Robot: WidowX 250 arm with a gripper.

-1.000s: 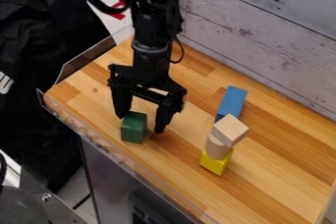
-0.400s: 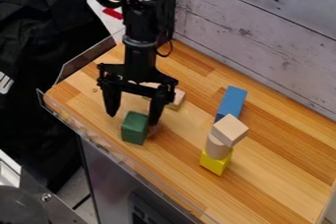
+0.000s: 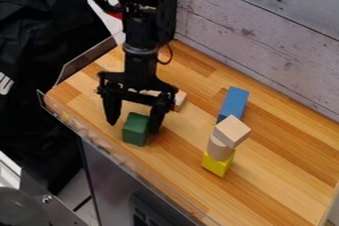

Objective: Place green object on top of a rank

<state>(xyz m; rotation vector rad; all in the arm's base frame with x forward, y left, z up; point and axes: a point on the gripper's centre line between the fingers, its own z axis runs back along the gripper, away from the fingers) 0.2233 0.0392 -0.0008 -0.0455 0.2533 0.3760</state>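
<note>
The black gripper (image 3: 134, 125) hangs open over the left part of the wooden table, its fingers spread. The green block (image 3: 136, 129) stands on the table just in front of and between the two fingertips, closer to the right one. To the right rises a stack: a yellow block (image 3: 217, 164) at the bottom, a pale wooden cylinder (image 3: 219, 147) on it, and a light wooden block (image 3: 232, 131) on top, set at an angle.
A blue block (image 3: 234, 102) lies behind the stack. Another light wooden block (image 3: 180, 100) sits behind the gripper's right finger, partly hidden. A clear rail (image 3: 99, 141) runs along the table's front left edge, and a whitewashed plank wall (image 3: 265, 36) stands behind.
The gripper has shifted a little left, then come down lower beside the green block. The light wooden block behind it has come into sight. The stack has not moved.
</note>
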